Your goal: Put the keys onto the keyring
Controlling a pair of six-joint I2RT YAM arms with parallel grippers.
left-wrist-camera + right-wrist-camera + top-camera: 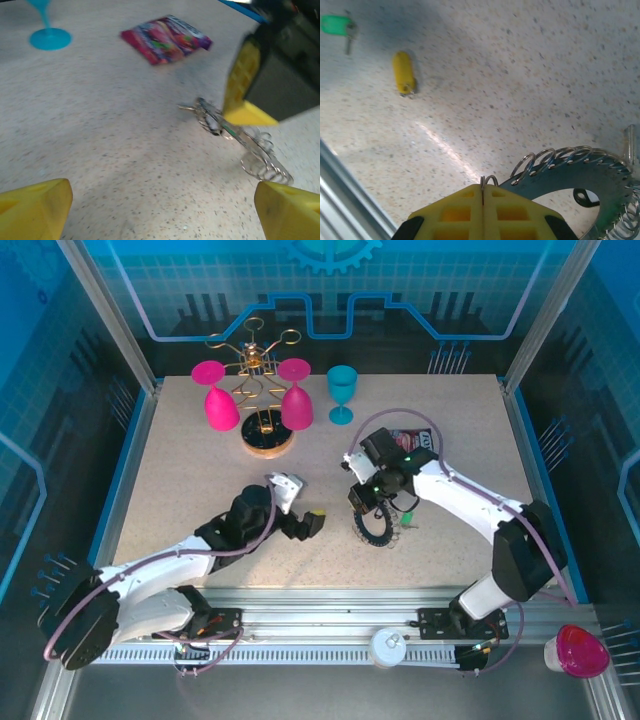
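- Hovering spread and empty, left gripper (313,524) hangs just beside the keyring (376,530).
- Right gripper (483,192) pinches one thin rim loop; the keyring could twist or slip free.
- Green key (335,25) and yellow key (403,72) lie loose nearby, unthreaded.

Bright overhead light, soft shadows, table glare; left wrist view motion-blurred.

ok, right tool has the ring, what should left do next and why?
Probably move the left tool to the yellow key and close on it. The right tool is shut on a loop of the keyring, the left is open and empty, and that key lies loose on the table.
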